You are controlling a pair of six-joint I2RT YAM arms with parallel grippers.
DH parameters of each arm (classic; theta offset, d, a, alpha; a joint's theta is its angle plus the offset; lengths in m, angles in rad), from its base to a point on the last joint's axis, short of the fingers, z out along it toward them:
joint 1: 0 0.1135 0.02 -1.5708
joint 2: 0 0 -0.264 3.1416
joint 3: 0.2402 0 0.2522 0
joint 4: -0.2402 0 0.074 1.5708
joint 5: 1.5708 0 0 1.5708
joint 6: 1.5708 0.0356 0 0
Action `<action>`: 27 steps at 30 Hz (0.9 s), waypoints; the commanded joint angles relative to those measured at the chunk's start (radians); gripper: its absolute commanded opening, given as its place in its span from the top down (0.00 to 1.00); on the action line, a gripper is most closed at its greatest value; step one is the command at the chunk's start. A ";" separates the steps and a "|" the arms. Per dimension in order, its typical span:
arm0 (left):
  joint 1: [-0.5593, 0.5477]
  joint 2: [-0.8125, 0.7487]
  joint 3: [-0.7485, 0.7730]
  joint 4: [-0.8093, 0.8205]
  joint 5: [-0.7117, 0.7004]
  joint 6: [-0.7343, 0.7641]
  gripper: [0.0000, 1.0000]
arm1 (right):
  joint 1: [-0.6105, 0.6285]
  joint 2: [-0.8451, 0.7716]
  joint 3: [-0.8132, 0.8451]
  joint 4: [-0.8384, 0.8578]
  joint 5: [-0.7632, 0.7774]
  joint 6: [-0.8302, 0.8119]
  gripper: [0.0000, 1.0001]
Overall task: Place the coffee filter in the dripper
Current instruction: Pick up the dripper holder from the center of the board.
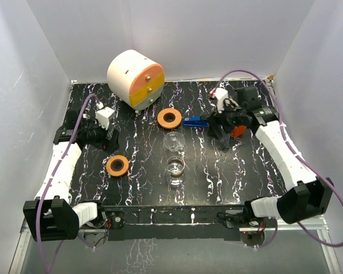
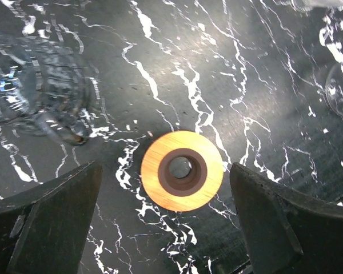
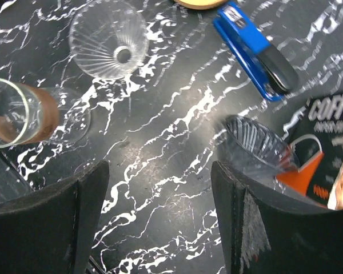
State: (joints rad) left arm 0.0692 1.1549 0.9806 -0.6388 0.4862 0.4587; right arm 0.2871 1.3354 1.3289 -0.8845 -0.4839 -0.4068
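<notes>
Over the right half of the black, white-veined marble table [image 1: 143, 191], the right gripper [image 3: 160, 188] hangs with its dark fingers spread wide and nothing between them. Just beside its right finger lies a smoky see-through ribbed cone [image 3: 257, 145], its rim touching a dark packet lettered "COFFE" [image 3: 326, 123]. The coffee filter itself cannot be picked out apart from this packet. The clear ribbed glass dripper [image 3: 110, 39] stands near mid-table, bare inside and well apart from the packet. A glass cup with a brown band [image 3: 17, 117] stands near it, and a blue stapler [image 3: 254, 51] lies between dripper and packet. The left gripper [image 2: 166, 171] is wide open, hovering high over the table near a flat orange ring with a brown centre [image 2: 208, 171] without touching it.
</notes>
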 commanded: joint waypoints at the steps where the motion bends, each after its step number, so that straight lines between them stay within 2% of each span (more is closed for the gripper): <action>1: -0.084 -0.008 -0.041 -0.095 -0.049 0.086 0.09 | -0.134 -0.109 -0.087 0.065 -0.051 0.038 0.28; 7: -0.137 0.017 -0.099 -0.170 -0.072 0.220 0.16 | -0.325 -0.212 -0.220 0.093 -0.094 0.048 0.25; 10: -0.145 0.024 -0.128 -0.188 -0.073 0.261 0.19 | -0.380 -0.249 -0.292 0.121 -0.086 0.052 0.25; 13: -0.157 0.023 -0.161 -0.189 -0.066 0.299 0.20 | -0.404 -0.276 -0.355 0.152 -0.066 0.054 0.25; 18: -0.179 0.041 -0.191 -0.175 -0.061 0.339 0.30 | -0.414 -0.295 -0.412 0.179 -0.061 0.035 0.25; 27: -0.231 0.102 -0.209 -0.113 -0.107 0.344 0.36 | -0.458 -0.318 -0.401 0.161 -0.096 0.044 0.24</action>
State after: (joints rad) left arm -0.1368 1.2423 0.7830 -0.7799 0.3901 0.7811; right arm -0.1425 1.0554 0.9104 -0.7795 -0.5495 -0.3637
